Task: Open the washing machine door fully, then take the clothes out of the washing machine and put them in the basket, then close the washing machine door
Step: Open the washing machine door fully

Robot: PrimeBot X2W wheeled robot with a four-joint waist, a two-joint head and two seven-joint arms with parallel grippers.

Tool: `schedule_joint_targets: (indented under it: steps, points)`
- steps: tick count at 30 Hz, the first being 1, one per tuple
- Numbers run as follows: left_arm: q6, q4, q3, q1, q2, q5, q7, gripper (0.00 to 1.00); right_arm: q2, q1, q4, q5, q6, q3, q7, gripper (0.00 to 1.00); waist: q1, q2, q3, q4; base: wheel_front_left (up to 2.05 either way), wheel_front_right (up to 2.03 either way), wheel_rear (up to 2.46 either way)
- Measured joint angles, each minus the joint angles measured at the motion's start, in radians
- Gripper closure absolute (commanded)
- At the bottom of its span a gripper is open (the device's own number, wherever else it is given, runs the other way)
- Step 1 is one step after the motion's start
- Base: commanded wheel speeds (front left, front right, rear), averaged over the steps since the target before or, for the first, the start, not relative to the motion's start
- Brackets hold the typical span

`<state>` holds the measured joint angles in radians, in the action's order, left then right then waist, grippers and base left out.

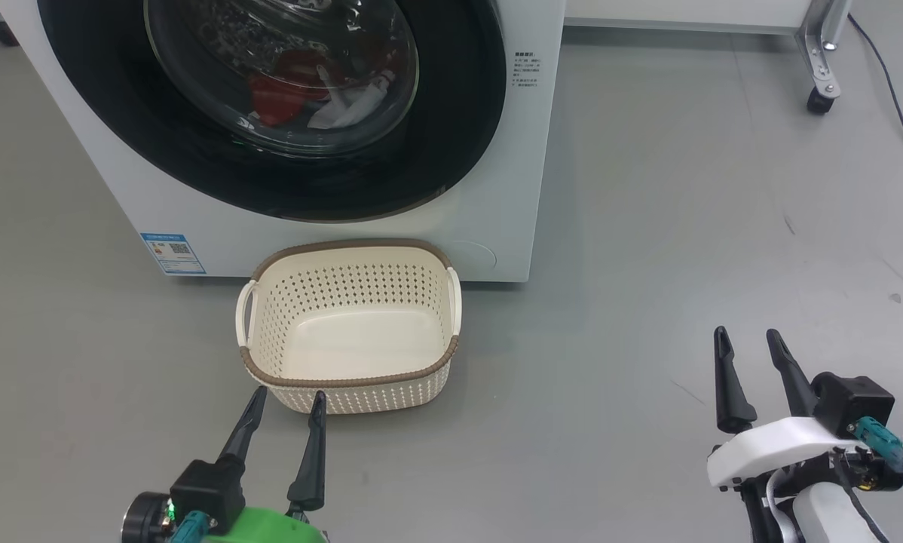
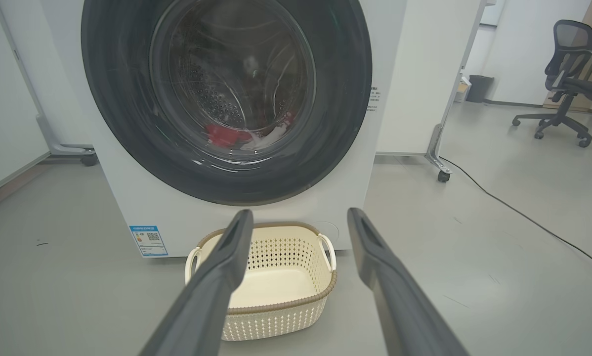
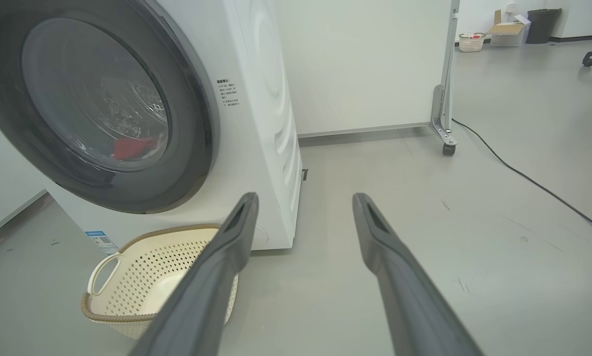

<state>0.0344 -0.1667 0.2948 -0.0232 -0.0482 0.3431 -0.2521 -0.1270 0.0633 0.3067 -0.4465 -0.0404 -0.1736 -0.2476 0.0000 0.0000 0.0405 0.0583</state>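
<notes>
The white washing machine (image 1: 497, 151) stands ahead with its round black-rimmed door (image 1: 459, 113) shut. Through the glass I see the red and white clothes (image 1: 301, 94) low in the drum, also the clothes (image 2: 227, 136) in the left wrist view. The cream basket (image 1: 346, 381) sits on the floor right in front of the machine, with nothing in it. My left gripper (image 1: 289, 392) hovers open just before the basket's near rim. My right gripper (image 1: 745, 335) is open over bare floor, well to the right of the basket (image 3: 128, 316).
A white panel on castor wheels (image 1: 821, 98) stands behind and right of the machine, with a black cable (image 2: 523, 217) trailing across the grey floor. An office chair (image 2: 568, 84) is far off to the right. Open floor lies to the right of the basket.
</notes>
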Motion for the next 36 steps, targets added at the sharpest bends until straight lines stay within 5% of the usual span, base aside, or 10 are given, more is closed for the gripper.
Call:
schedule_joint_targets:
  steps: [1, 13, 21, 30, 36]
  points:
    - [0.000, 0.003, 0.001, 0.000, 0.000, 0.000, 0.000, 0.00, 0.000, 0.002, -0.004, 0.000, -0.002, 0.004, 0.000, 0.99, 0.0000, 0.0000, 0.004, 0.002, 0.00, 0.00, 0.00]
    - [0.005, 0.029, 0.054, 0.038, 0.000, 0.000, 0.000, 0.00, 0.002, 0.083, -0.041, -0.148, -0.038, 0.118, 0.000, 1.00, 0.0000, 0.0000, 0.079, 0.032, 0.00, 0.00, 0.00]
    - [0.010, 0.051, 0.108, 0.085, 0.000, 0.006, 0.000, 0.00, -0.001, 0.193, -0.055, -0.384, -0.051, 0.270, 0.059, 1.00, 0.0000, 0.0000, 0.145, 0.076, 0.00, 0.00, 0.00]
    - [0.022, 0.079, 0.160, 0.125, 0.001, 0.029, 0.000, 0.00, -0.014, 0.355, -0.083, -0.636, -0.046, 0.393, 0.213, 1.00, 0.0000, 0.0000, 0.229, 0.141, 0.00, 0.00, 0.00]
    - [0.032, 0.096, 0.199, 0.162, 0.001, 0.036, 0.000, 0.00, -0.086, 0.461, -0.113, -0.702, -0.018, 0.432, 0.304, 1.00, 0.0000, 0.0000, 0.295, 0.183, 0.00, 0.00, 0.00]
